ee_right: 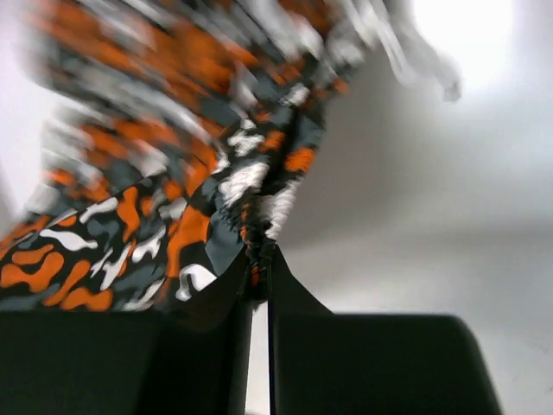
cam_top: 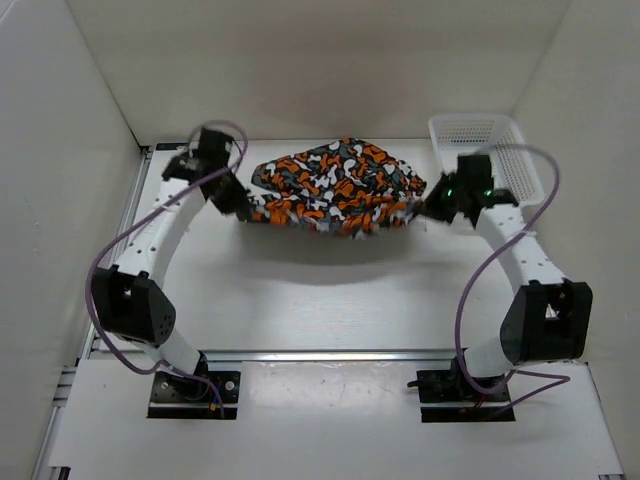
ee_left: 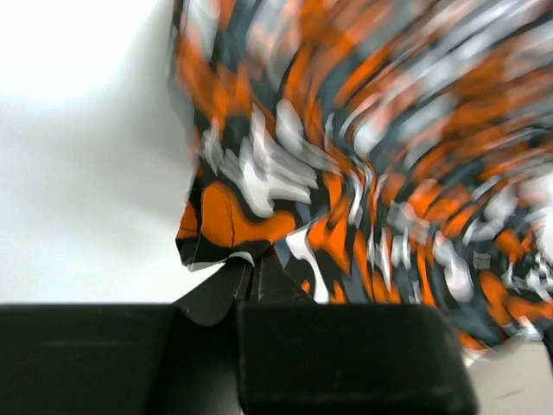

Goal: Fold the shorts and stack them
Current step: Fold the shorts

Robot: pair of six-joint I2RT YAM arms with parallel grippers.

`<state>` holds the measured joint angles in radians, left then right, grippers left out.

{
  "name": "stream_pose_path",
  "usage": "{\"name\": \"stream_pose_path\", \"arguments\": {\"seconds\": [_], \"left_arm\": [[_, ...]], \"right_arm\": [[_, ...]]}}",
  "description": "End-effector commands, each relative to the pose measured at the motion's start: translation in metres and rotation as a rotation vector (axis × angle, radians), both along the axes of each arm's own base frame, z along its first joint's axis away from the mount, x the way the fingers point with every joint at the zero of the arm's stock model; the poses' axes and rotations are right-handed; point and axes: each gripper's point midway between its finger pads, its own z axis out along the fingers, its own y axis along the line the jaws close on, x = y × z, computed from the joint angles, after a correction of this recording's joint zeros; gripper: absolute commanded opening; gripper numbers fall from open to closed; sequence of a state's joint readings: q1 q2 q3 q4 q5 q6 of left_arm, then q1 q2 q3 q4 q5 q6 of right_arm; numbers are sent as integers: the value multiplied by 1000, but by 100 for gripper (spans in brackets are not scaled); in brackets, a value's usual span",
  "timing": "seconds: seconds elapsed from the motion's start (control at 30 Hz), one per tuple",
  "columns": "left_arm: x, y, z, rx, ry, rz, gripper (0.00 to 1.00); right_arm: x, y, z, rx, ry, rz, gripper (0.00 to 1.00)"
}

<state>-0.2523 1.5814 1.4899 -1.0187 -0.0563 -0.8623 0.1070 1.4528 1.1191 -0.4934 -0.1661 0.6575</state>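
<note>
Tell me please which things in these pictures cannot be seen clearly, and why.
- Top view: which part of the shorts is waist or leg; the cloth is bunched.
- Top view: the near part of the basket, behind the right arm.
- Left wrist view: the print beyond the left claw, smeared by blur.
- Right wrist view: the white strand at upper right above the right claw; too blurred to name.
</note>
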Motion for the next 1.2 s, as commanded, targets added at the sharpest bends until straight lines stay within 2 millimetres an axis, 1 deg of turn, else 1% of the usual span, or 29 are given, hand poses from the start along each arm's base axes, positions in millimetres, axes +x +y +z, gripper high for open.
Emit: {"name": "stream_pose_path", "arguments": {"seconds": [0.0, 0.03, 0.07, 0.1, 0.13, 0.17, 0.2, 0.23, 0.27, 0.3, 0.33, 0.37, 0.4, 0.43, 0.47, 0.5, 0.53, 0.57, 0.6, 0.7, 0.8, 0.87, 0.93, 0.97, 1.0, 1.07, 1.1, 1.13, 1.17], "left_arm": [[16, 38, 128, 109, -274, 39, 10], [19, 43, 159, 100, -347, 52, 10], [17, 52, 215, 88, -485, 77, 10], [14, 51, 240, 66, -553, 77, 10], [8, 57, 263, 64, -613, 89, 10], [-8, 62, 303, 38, -722, 101, 10], [-17, 63, 322, 25, -783, 106, 10], [-27, 65, 337, 14, -835, 110, 10], [-49, 68, 358, -2, -909, 117, 10], [-58, 72, 375, -11, -976, 130, 10], [-71, 74, 385, -20, -1018, 134, 10], [-98, 82, 403, -25, -1089, 159, 10], [-110, 86, 412, -29, -1128, 172, 10], [-123, 88, 421, -27, -1166, 169, 10], [-134, 93, 425, -14, -1188, 179, 10], [-161, 99, 443, -27, -1260, 197, 10], [-173, 102, 449, -19, -1286, 194, 10], [-184, 106, 452, -7, -1301, 200, 10], [-204, 109, 463, -19, -1348, 206, 10], [-226, 113, 469, -7, -1390, 203, 10], [-233, 113, 472, -2, -1404, 191, 10], [-230, 113, 469, 15, -1388, 184, 10], [-223, 110, 465, 24, -1371, 166, 10], [-213, 111, 461, 44, -1348, 167, 10], [-197, 110, 448, 72, -1292, 165, 10], [-173, 107, 434, 106, -1229, 144, 10], [-150, 104, 421, 127, -1171, 130, 10], [-130, 101, 403, 148, -1107, 114, 10], [-115, 98, 391, 157, -1060, 106, 10]], "right_arm": [[25, -7, 133, -95, -291, 81, 0], [33, -6, 196, -108, -433, 107, 0], [31, -4, 219, -108, -478, 129, 0], [27, -2, 242, -105, -526, 143, 0], [18, 2, 277, -93, -603, 171, 0], [10, 4, 294, -82, -641, 182, 0], [2, 6, 308, -79, -676, 202, 0], [-13, 7, 330, -69, -730, 213, 0], [-24, 12, 340, -47, -758, 245, 0], [-33, 14, 343, -38, -765, 259, 0], [-50, 14, 357, -31, -804, 270, 0], [-60, 15, 363, -24, -826, 281, 0], [-70, 15, 367, -26, -841, 295, 0], [-89, 16, 373, -27, -868, 317, 0], [-99, 15, 380, -28, -888, 317, 0], [-107, 16, 382, -21, -893, 329, 0], [-126, 16, 392, -25, -929, 343, 0], [-136, 16, 396, -19, -941, 353, 0], [-147, 15, 401, -21, -961, 353, 0], [-171, 13, 408, -23, -992, 352, 0], [-186, 10, 409, -21, -1000, 339, 0], [-189, 6, 403, -22, -976, 313, 0], [-186, 3, 393, -32, -943, 293, 0], [-180, 1, 380, -39, -906, 278, 0], [-173, -2, 372, -49, -879, 260, 0], [-158, -9, 354, -86, -824, 221, 0], [-140, -9, 338, -99, -790, 219, 0], [-132, -10, 330, -106, -775, 209, 0], [-116, -11, 318, -114, -741, 200, 0]]}}
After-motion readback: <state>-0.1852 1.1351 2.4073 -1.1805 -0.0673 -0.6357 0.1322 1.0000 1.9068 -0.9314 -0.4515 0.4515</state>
